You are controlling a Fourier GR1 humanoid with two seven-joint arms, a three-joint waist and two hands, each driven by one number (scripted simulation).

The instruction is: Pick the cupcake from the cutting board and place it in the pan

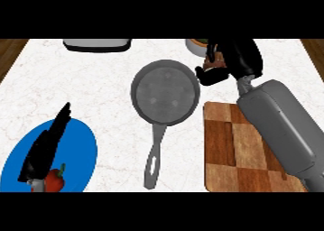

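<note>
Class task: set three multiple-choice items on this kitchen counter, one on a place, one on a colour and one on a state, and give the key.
1. The pan lies:
A. left of the cutting board
B. on the board
C. on the plate

2. The plate is:
A. red
B. blue
C. white

3. The pan is:
A. empty
B. full of food
C. upside down

Key:
1. A: its handle runs beside the board's left edge.
2. B: blue shows round the left hand.
3. A: its grey bottom is bare, and the right hand curls round the cupcake beyond the rim.
</note>
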